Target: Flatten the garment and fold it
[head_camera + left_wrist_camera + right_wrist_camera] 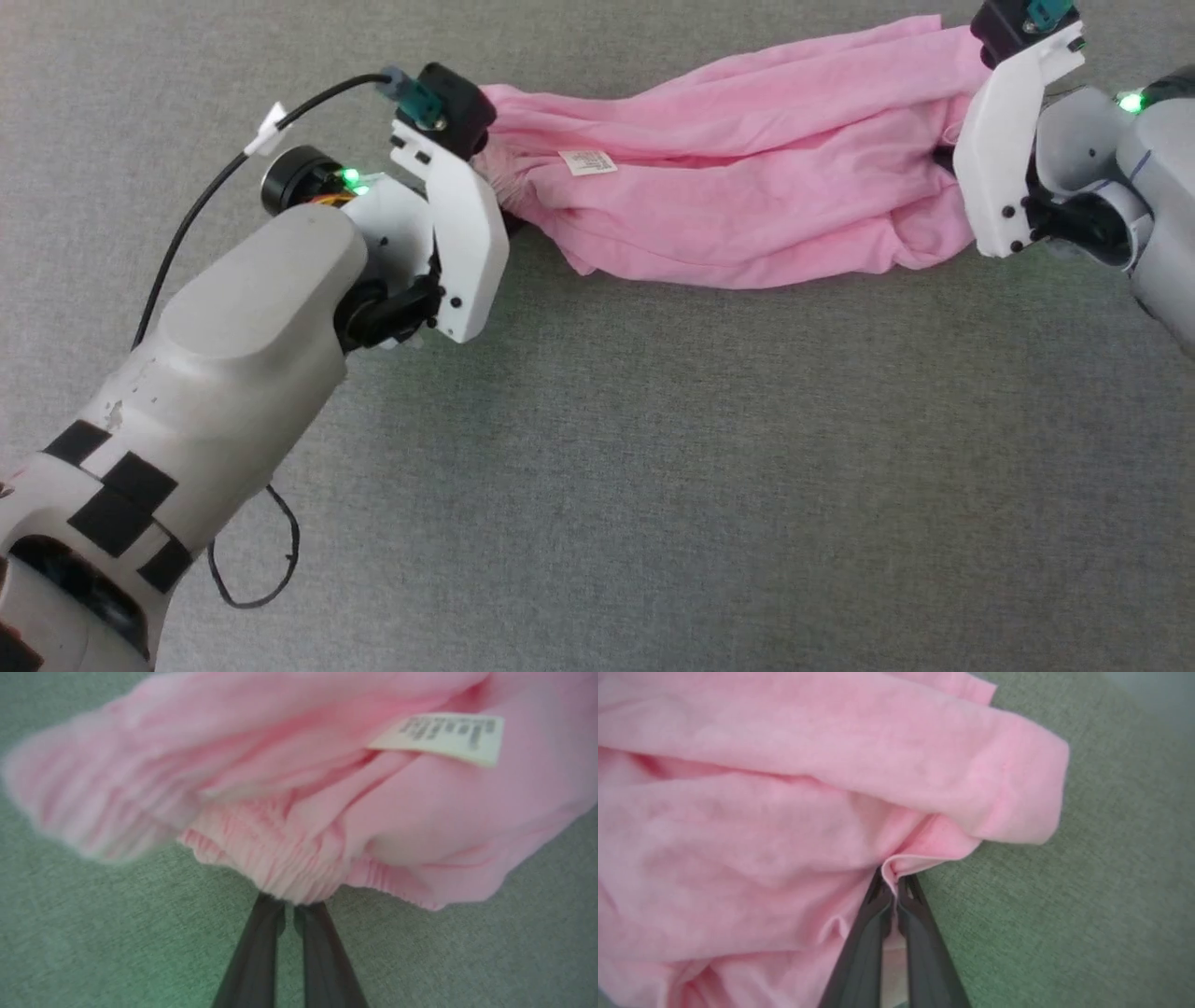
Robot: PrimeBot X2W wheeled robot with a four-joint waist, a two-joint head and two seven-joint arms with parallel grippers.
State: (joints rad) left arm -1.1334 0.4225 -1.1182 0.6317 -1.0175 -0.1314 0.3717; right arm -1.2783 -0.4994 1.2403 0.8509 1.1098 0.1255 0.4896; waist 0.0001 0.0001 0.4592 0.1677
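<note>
I think both ends should be drawn apart evenly and kept low, so the bunched cloth spreads. My left claw (289, 905) is clamped on the gathered edge near the label (588, 163). My right claw (894, 882) pinches a hem far from it. The pink garment (747, 187) lies rumpled on the grey worktop (653, 467).

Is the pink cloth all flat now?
No, the garment is bunched up in thick folds and wrinkles, with the left tool and the right tool each pinching one end.
</note>
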